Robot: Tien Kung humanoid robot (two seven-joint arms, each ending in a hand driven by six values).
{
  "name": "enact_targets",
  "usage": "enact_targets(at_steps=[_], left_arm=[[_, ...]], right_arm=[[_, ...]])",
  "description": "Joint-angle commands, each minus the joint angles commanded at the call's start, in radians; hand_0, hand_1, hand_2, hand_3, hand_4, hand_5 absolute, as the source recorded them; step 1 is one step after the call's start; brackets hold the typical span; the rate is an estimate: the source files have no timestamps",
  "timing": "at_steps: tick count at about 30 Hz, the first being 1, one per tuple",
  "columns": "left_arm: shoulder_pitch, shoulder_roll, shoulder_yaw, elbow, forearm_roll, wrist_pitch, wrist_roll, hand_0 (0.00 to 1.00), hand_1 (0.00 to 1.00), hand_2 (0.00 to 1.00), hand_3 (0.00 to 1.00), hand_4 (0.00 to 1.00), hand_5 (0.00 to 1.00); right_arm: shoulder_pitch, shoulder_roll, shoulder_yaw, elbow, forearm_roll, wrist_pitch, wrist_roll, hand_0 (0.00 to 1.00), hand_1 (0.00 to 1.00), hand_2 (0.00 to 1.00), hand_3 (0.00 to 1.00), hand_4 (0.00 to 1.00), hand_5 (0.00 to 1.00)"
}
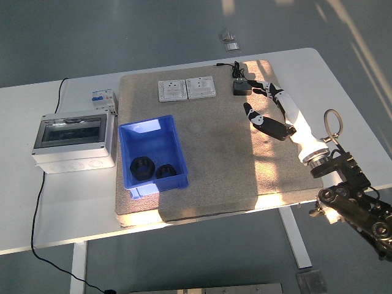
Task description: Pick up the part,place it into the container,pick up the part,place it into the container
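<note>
Two black ring-shaped parts lie in the blue container (138, 130): a larger nut-like part (142, 167) and a smaller part (163, 172) beside it, both near its front end. My right hand (260, 105) hovers over the right side of the brown mat, far from the container. Its white fingers with black tips are spread and hold nothing. The left arm does not show.
Two white socket plates (187, 88) and a black adapter (241, 87) with its cable lie at the mat's far edge. A grey electrical box (73, 141) with a clear lid and a small breaker (102, 98) stand left of the container.
</note>
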Motion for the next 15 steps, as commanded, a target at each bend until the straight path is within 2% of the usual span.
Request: enact_targets(at_steps=[1, 2, 4, 7, 8, 13, 14, 15], left_arm=[[0.008, -0.002, 0.016, 0.000, -0.027, -0.001, -0.005, 0.675, 0.666, 0.707, 0.617, 0.674, 0.677], [0.015, -0.003, 0.026, 0.000, -0.048, -0.003, -0.008, 0.677, 0.672, 0.735, 0.622, 0.676, 0.670], [0.030, -0.004, 0.039, 0.000, -0.102, -0.011, -0.006, 0.677, 0.672, 0.735, 0.622, 0.676, 0.670], [0.047, -0.004, 0.044, 0.000, -0.170, -0.025, 0.012, 0.677, 0.672, 0.735, 0.622, 0.676, 0.670], [0.053, -0.003, 0.045, 0.000, -0.190, -0.032, 0.022, 0.695, 0.705, 0.768, 0.730, 0.681, 0.645], [0.071, 0.005, 0.042, 0.000, -0.259, -0.064, 0.081, 0.695, 0.705, 0.768, 0.730, 0.681, 0.645], [0.072, 0.006, 0.040, 0.000, -0.260, -0.070, 0.094, 0.706, 0.728, 0.778, 0.799, 0.682, 0.653], [0.073, 0.007, 0.038, 0.000, -0.259, -0.075, 0.104, 0.706, 0.728, 0.778, 0.799, 0.682, 0.653]], right_arm=[[-0.034, 0.006, 0.048, 0.005, 0.048, 0.024, 0.035, 0.885, 0.793, 0.805, 0.787, 0.777, 0.540], [-0.056, 0.015, 0.078, 0.008, 0.078, 0.042, 0.057, 0.882, 0.810, 0.812, 0.800, 0.970, 0.942], [-0.104, 0.034, 0.150, 0.008, 0.156, 0.072, 0.106, 0.882, 0.810, 0.812, 0.800, 0.970, 0.942], [-0.161, 0.052, 0.231, 0.006, 0.253, 0.091, 0.164, 0.882, 0.810, 0.812, 0.800, 0.970, 0.942], [-0.171, 0.054, 0.253, 0.007, 0.281, 0.094, 0.178, 0.903, 0.822, 0.819, 0.810, 0.998, 0.998], [-0.180, 0.055, 0.352, 0.012, 0.413, 0.093, 0.205, 0.903, 0.822, 0.819, 0.810, 0.998, 0.998], [-0.178, 0.054, 0.359, 0.012, 0.434, 0.093, 0.206, 0.911, 0.827, 0.818, 0.806, 0.998, 0.998], [-0.177, 0.053, 0.361, 0.012, 0.448, 0.092, 0.205, 0.911, 0.827, 0.818, 0.806, 0.998, 0.998]])
